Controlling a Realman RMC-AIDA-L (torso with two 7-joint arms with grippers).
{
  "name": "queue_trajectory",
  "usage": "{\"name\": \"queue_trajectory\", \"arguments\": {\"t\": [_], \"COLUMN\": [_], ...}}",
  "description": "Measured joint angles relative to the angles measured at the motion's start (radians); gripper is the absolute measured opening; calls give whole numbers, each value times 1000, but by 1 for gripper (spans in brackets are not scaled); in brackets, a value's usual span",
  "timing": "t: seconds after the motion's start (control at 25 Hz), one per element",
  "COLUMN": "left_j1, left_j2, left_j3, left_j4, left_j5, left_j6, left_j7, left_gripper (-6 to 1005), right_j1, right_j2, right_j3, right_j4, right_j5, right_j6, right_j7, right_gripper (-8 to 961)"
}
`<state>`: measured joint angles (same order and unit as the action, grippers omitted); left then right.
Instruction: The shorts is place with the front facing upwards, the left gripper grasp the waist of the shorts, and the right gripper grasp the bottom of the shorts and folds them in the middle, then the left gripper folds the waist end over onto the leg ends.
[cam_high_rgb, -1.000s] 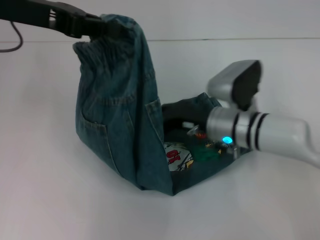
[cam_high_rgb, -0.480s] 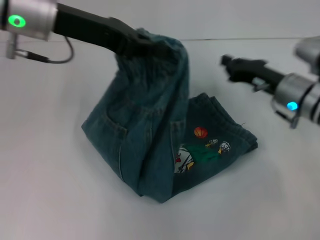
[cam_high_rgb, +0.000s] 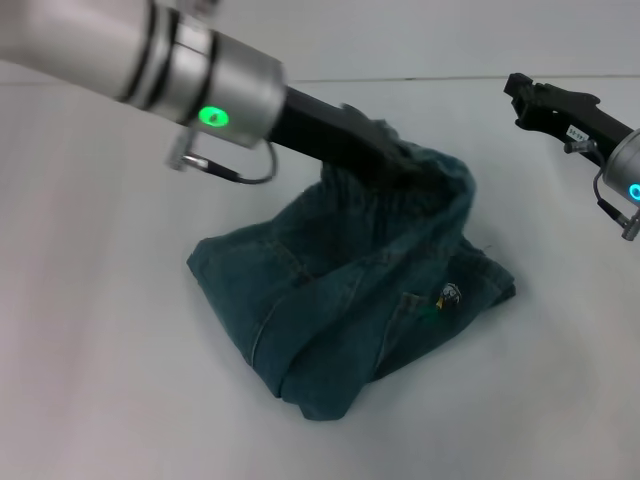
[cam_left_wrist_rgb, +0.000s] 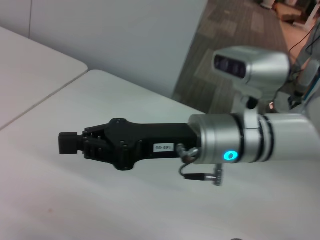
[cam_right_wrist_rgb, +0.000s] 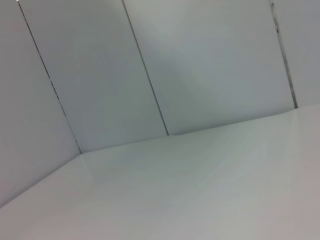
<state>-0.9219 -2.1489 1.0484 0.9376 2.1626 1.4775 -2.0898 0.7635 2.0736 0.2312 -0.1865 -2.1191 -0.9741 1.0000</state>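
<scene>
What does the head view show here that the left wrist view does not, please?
Only the head view shows the shorts, with the left hand gripping the waist and holding it above the cartoon print, most of which the denim hides. Only the left wrist view shows the right arm's white label from close by, a grey-carpeted floor beyond the table, and a silver unit with two lenses. Both show the right hand, away from the shorts, and the white table.
</scene>
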Motion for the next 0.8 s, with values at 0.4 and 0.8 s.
{"name": "queue_trajectory", "arguments": {"t": [0.4,0.8], "left_j1": [-63,6], "left_j2": [-18,-15], "left_j3": [163,160], "left_j4": [-176,-114], "left_j5": [-11,-43], "left_j6": [-205,-228], "left_j7": [-9,-11], "left_gripper": [92,382], "right_j1": [-11,-22], "right_j2": [1,0], "right_j3": [2,3], "right_j4": [-1,1], "right_j5": [1,13], "right_j6": [-3,-7], "right_j7": [8,10], "right_gripper": [-1,-1]}}
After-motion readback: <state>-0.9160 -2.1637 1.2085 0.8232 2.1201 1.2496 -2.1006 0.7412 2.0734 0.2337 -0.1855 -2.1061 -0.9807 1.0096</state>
